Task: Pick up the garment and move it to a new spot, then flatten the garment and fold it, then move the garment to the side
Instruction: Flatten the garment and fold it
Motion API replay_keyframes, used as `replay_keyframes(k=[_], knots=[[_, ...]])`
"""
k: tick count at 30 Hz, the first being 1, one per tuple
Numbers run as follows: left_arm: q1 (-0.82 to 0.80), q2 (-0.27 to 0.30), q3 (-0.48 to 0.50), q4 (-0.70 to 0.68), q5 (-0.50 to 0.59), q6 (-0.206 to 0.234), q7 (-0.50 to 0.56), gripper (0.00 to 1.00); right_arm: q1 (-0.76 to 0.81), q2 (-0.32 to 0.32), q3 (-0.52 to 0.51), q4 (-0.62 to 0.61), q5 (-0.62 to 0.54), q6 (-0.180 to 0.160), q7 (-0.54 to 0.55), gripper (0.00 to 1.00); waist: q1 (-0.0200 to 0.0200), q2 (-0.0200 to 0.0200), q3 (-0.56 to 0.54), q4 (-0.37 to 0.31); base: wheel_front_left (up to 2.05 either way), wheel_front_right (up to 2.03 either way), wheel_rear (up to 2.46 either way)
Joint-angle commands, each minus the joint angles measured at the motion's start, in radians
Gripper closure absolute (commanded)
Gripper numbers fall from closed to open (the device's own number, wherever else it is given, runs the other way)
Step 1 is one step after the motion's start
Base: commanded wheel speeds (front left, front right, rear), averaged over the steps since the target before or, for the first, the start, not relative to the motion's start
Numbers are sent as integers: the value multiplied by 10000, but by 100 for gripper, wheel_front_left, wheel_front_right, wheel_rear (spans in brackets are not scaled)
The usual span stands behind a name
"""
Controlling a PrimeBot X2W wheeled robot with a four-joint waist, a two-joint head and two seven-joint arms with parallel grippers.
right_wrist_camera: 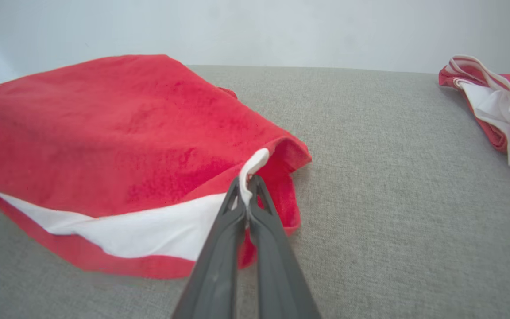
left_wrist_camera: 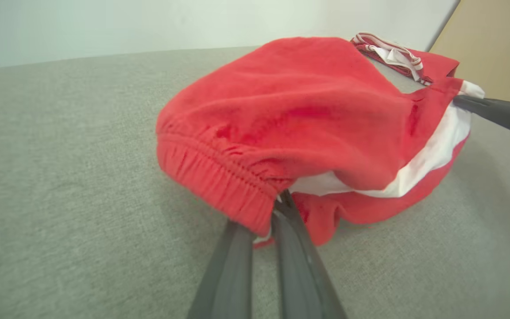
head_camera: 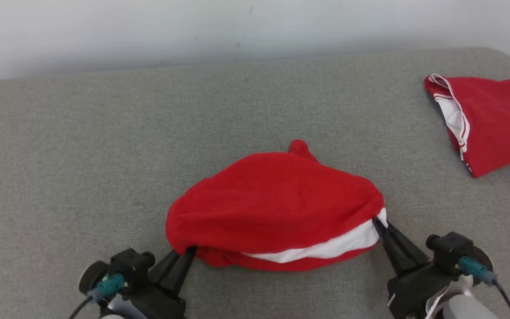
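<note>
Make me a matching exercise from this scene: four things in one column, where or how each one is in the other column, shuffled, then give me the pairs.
Things
1. left gripper
2. right gripper
3. middle garment
4. far garment

States
a. lies apart at the far right, untouched
b. jaws shut on the white-striped corner
c. jaws shut on the gathered elastic edge
d. humped up, pinched at both ends

Pairs: 1-c, 2-b, 3-d, 4-a
</note>
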Motion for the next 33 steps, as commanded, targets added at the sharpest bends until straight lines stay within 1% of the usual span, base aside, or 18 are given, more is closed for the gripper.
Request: replay_keyframes(k=[1, 6, 9, 12, 14, 17, 21, 24, 30, 31, 32, 33], knots=[[-26, 131, 92, -118, -4, 26, -1, 100, -40, -69, -61, -142, -8, -32, -44, 100, -1, -1, -32, 37, 0, 0, 0], [-952, 416, 422, -858, -391, 24, 0, 100, -670, -298, -288, -890, 263, -32, -43, 100, -1, -1, 64, 90, 0, 0, 0], [-2012, 657, 292, -1004, -733, 24, 82, 100, -1436, -442, -315, -1133, 657, -32, -43, 100, -1, -1, 368, 101, 0, 0, 0], [-3449, 637, 272, -1128, -1330, 24, 511, 100, -2648, -624, -266, -1241, 1124, -32, -3, 100, -1, -1, 915, 95, 0, 0, 0], [-4651, 712, 270, -1148, -1771, 24, 924, 100, -3709, -776, -268, -1295, 1456, -32, 163, 100, -1, -1, 1465, 79, 0, 0, 0], [-6503, 668, 278, -975, -2312, 24, 1509, 100, -5424, -957, -345, -1250, 1988, -32, 449, 100, -1, -1, 2329, 55, 0, 0, 0], [-9027, 481, 228, -427, -2758, 24, 2060, 100, -7983, -1126, -361, -956, 2477, -30, 919, 100, -1, -1, 3368, 36, 0, 0, 0], [-10778, 406, 129, 199, -2818, 23, 2278, 100, -9860, -1076, -353, -536, 2660, -30, 1189, 100, -1, -1, 3999, -22, 0, 0, 0], [-13601, 242, 138, 1604, -3077, 24, 2304, 100, -13126, -893, -121, 812, 2643, -30, 1527, 100, -1, -1, 4651, -176, 0, 0, 0], [-13601, 242, 138, 1604, -3077, 24, 2304, 100, -13126, -893, -121, 812, 2643, -30, 1527, 100, -1, -1, 4651, -176, 0, 0, 0], [-14000, 230, 77, 1807, -3066, 23, 2344, 100, -13560, -865, -56, 1082, 2595, -30, 1534, 100, -1, -1, 4712, -188, 0, 0, 0], [-14672, 151, 45, 2276, -3120, 23, 2290, 100, -14350, -801, 80, 1628, 2511, -30, 1554, 100, -1, -1, 4792, -201, 0, 0, 0]])
